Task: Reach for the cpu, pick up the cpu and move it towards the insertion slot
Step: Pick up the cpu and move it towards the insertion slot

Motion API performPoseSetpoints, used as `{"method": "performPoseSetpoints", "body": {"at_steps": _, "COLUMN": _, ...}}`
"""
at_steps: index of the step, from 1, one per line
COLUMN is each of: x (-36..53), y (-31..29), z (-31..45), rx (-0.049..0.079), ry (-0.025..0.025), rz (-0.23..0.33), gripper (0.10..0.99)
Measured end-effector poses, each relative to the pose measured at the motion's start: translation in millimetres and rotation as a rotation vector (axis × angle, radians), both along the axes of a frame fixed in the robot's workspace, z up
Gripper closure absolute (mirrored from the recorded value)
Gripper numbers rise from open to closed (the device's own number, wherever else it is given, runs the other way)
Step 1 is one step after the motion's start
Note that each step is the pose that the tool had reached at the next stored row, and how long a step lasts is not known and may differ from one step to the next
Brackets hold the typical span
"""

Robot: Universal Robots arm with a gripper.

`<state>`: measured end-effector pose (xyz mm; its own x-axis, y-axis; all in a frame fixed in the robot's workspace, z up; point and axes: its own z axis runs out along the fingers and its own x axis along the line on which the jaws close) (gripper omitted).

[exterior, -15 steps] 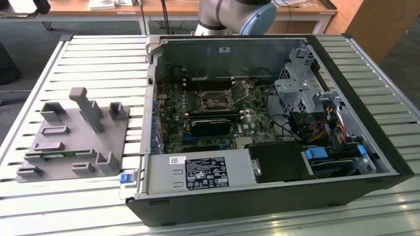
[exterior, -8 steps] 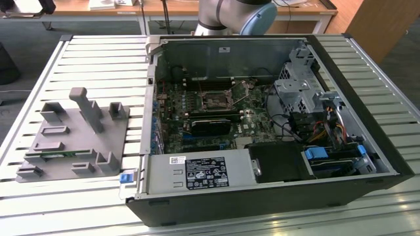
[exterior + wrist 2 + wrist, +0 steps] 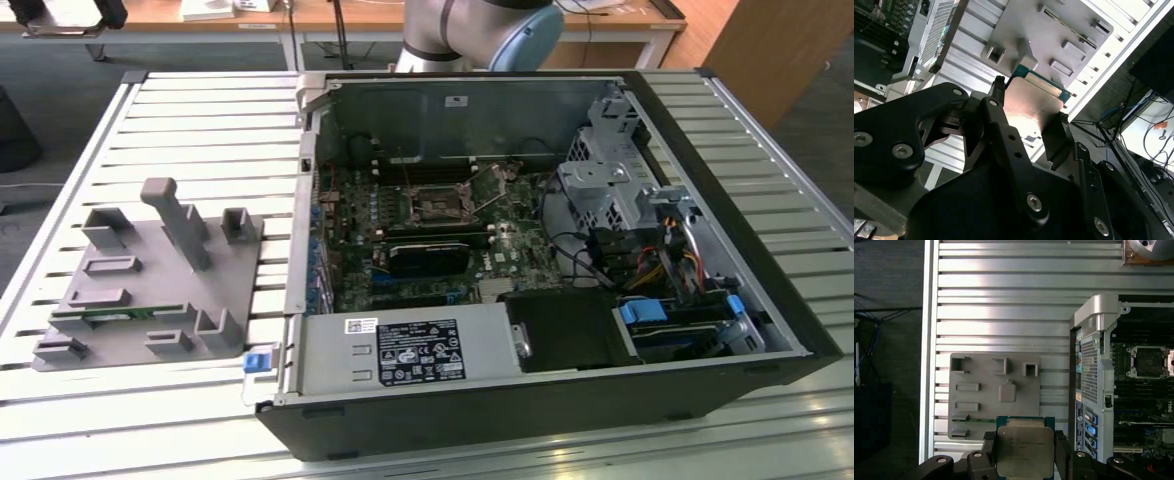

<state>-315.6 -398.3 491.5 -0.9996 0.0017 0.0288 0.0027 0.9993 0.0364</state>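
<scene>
Holding the cpu [image 3: 1021,451] by two opposite edges, the pincer [image 3: 1021,456] is closed on it, one black finger [image 3: 988,455] pressing each side, and we are seeing the chip lifted clear above the grey fixture tray [image 3: 979,400] that sits on the slatted worktop [image 3: 1004,315]. In the second wrist view the cpu [image 3: 1031,102] is showing its shiny metal top tilted toward the camera, with a thin green rim along its far edge, and the pincer [image 3: 1029,117] is clamping it at the sides rather than across the faces.

We are judging the chip to be light, flat and rigid, so it needs little squeeze. The metal lid looks smooth and likely slippery, which makes the edge hold the sensible one. The underside is hidden from us, and we are assuming it is delicate, so nothing should be touching it. A skewed hold could let it pivot between the fingers.

Beyond the tray, the open computer case [image 3: 1094,340] is lying on the worktop, and inside it the insertion slot [image 3: 1146,361] is sitting on the green board, framed by its silver bracket, well apart from the held chip. In the exterior view the insertion slot [image 3: 437,203] is lying in the middle of the board, with the fixture tray [image 3: 147,290] toward that view's left.
</scene>
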Motion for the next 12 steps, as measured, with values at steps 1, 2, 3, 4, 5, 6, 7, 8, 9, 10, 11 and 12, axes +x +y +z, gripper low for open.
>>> {"method": "performPoseSetpoints", "body": {"at_steps": 1, "x": 1.1, "y": 0.0, "z": 0.0, "rx": 0.0, "ry": 0.0001, "rz": 0.0, "gripper": 0.541}}
{"method": "performPoseSetpoints", "body": {"at_steps": 2, "x": 2.1, "y": 0.0, "z": 0.0, "rx": 0.0, "ry": 0.0001, "rz": 0.0, "gripper": 0.541}}
{"method": "performPoseSetpoints", "body": {"at_steps": 3, "x": 3.3, "y": 0.0, "z": 0.0, "rx": 0.0, "ry": 0.0, "rz": 0.0, "gripper": 0.541}}
{"method": "performPoseSetpoints", "body": {"at_steps": 4, "x": 4.4, "y": 0.0, "z": 0.0, "rx": 0.0, "ry": 0.0, "rz": 0.0, "gripper": 0.541}}
{"method": "performPoseSetpoints", "body": {"at_steps": 5, "x": 5.6, "y": 0.0, "z": 0.0, "rx": 0.0, "ry": 0.0001, "rz": 0.0, "gripper": 0.541}}
{"method": "performPoseSetpoints", "body": {"at_steps": 6, "x": 6.8, "y": 0.0, "z": 0.0, "rx": 0.0, "ry": 0.0001, "rz": 0.0, "gripper": 0.541}}
{"method": "performPoseSetpoints", "body": {"at_steps": 7, "x": 7.9, "y": 0.0, "z": 0.0, "rx": 0.0, "ry": 0.0001, "rz": 0.0, "gripper": 0.541}}
{"method": "performPoseSetpoints", "body": {"at_steps": 8, "x": 9.2, "y": 0.0, "z": 0.0, "rx": 0.0, "ry": 0.0001, "rz": 0.001, "gripper": 0.541}}
{"method": "performPoseSetpoints", "body": {"at_steps": 9, "x": 10.3, "y": 0.0, "z": 0.0, "rx": 0.0, "ry": 0.0002, "rz": 0.001, "gripper": 0.541}}
{"method": "performPoseSetpoints", "body": {"at_steps": 10, "x": 11.2, "y": 0.0, "z": 0.0, "rx": 0.0, "ry": 0.0002, "rz": 0.001, "gripper": 0.541}}
{"method": "performPoseSetpoints", "body": {"at_steps": 11, "x": 12.1, "y": 0.0, "z": 0.0, "rx": 0.0, "ry": 0.0002, "rz": 0.001, "gripper": 0.541}}
{"method": "performPoseSetpoints", "body": {"at_steps": 12, "x": 12.8, "y": 0.0, "z": 0.0, "rx": 0.0, "ry": 0.0002, "rz": 0.001, "gripper": 0.541}}
